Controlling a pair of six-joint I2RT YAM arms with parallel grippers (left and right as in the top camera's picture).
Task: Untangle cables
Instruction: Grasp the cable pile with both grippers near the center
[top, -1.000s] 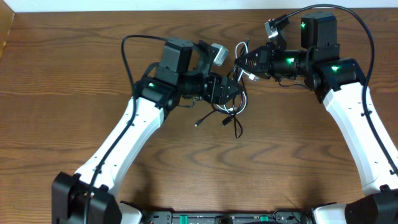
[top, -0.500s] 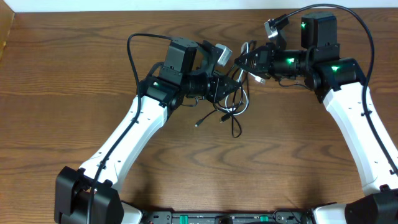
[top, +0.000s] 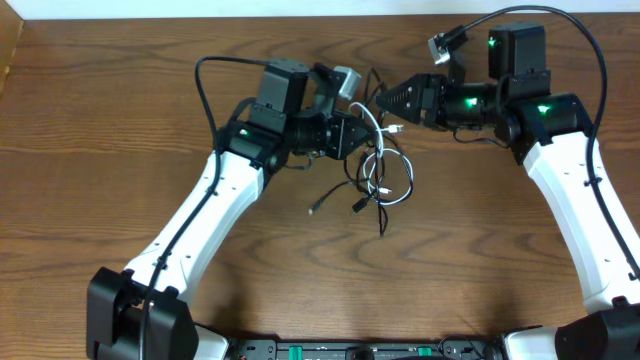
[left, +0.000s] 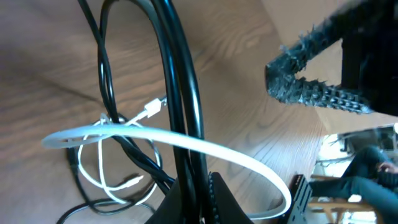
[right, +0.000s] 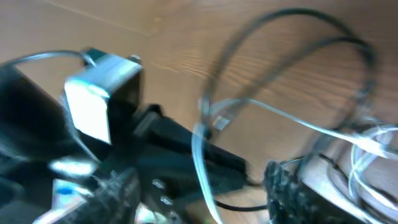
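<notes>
Left hand (top: 362, 131) has just clenched on the black cable (left: 183, 81), while blur hides whether the right hand (top: 383, 101) grips anything. Within a second the bundle bunched under the left hand has shifted rightward and spread. The white cable (left: 239, 158) now arcs openly between both hands, with loops and plug ends trailing on the tabletop (top: 120, 120). Separation looks under way, not finished.
</notes>
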